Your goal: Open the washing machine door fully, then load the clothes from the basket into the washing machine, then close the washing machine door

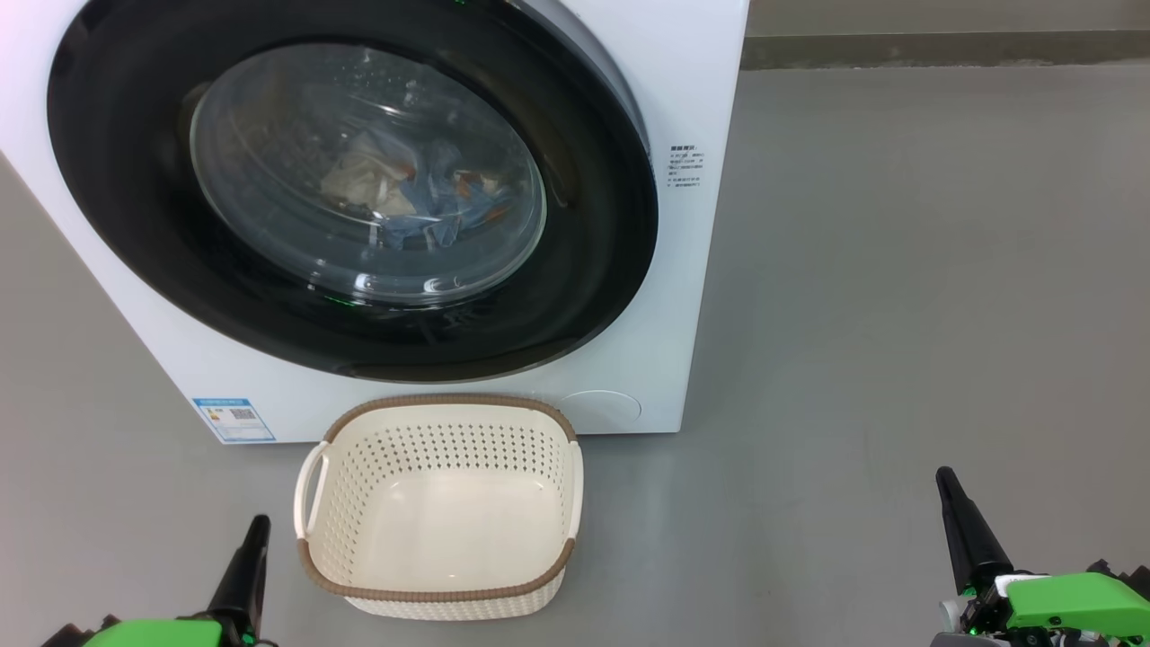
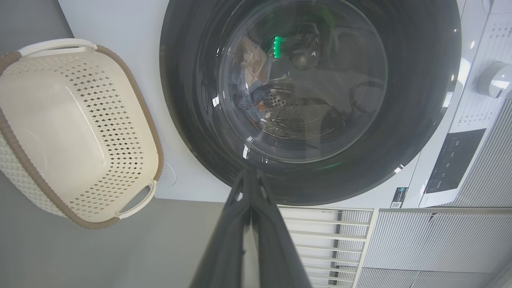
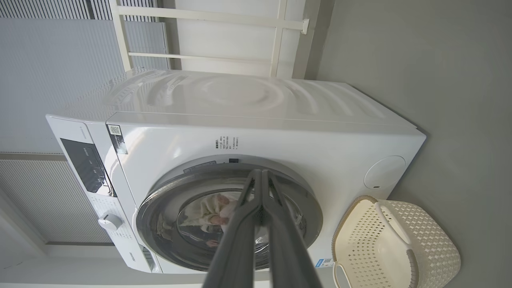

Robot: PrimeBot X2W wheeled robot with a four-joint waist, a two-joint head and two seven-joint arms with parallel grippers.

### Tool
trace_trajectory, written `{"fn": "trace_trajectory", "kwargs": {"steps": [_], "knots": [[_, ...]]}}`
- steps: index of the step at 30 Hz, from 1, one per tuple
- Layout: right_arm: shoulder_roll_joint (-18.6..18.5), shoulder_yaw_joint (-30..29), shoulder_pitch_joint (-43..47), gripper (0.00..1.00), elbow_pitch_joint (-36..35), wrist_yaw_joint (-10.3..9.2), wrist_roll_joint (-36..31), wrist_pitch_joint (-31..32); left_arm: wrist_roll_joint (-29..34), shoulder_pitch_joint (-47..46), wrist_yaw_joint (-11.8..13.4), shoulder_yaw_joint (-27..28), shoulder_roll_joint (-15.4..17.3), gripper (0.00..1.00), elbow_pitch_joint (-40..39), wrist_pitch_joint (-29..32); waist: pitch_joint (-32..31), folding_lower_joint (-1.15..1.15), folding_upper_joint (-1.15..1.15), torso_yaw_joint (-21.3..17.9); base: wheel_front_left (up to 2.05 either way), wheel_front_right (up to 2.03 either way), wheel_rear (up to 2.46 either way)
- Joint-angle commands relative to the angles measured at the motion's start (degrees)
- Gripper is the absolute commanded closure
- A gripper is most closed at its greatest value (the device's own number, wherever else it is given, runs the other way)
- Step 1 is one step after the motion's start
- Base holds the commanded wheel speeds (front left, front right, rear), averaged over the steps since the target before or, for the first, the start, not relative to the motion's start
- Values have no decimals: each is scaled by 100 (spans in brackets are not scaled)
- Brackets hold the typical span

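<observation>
Now the big white front-loading washing machine (image 1: pixel 252 377) is sitting with its round, glossy black-rimmed glass door (image 1: pixel 593 270) shut. The blue bear-print and cream clothes (image 1: pixel 404 193) are lying inside, behind the glass. The cream perforated plastic basket (image 1: pixel 440 440) is standing on the grey floor (image 1: pixel 898 270) just before it. The left gripper (image 1: pixel 255 539) and right gripper (image 1: pixel 950 494) are hovering low, fingers pressed together.
</observation>
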Motion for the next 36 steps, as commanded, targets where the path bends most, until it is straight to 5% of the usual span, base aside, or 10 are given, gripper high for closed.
{"fn": "trace_trajectory", "kwargs": {"steps": [1,36], "knots": [[-10,102,-261,100,-186,9,118,53,-121,-277,-15,218,57,100,-165,45,-1,0,0,1,0,0,0],[0,88,-266,100,-207,9,280,101,-256,-299,-15,263,23,100,-167,102,-3,0,0,5,0,0,0]]}}
